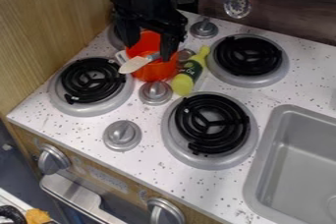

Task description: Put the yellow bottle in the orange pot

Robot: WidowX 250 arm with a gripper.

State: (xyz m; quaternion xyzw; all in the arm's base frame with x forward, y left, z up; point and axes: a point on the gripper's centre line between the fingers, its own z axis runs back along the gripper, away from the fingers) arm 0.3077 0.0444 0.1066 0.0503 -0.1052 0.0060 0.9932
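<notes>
- I am hanging over the pot [153, 72], my gripper [150, 53] pointing down with its two fingers spread and nothing between them; I am taking twelve o'clock as the top of the camera view and the pot as the centre.
- The orange pot is holding a spatula [135, 64], whose pale blade is sticking out over the rim towards eight o'clock.
- The sink [263, 171], a grey basin, is sitting well apart at between four and five o'clock, part of a round drain showing in it.
- The bottle [183, 84] is lying on the counter [148, 161], outside the pot and just beside it, at between three and four o'clock. Its narrow neck is pointing towards one, its wide base towards seven, and a dark label is wrapping its yellow-green body.
- The near-right burner [211, 124] is lying at five o'clock from the bottle, the far-right burner [249, 56] at two from it.
- The near-left burner [92, 79] is sitting at eight from the pot, and a knob [155, 93] is standing just beside the pot at six.
- The wooden wall [49, 26] is rising at between nine and ten, bounding my room there.
- The white counter is stretching between the near-right burner and the sink; its front edge is running from eight to between five and six.
</notes>
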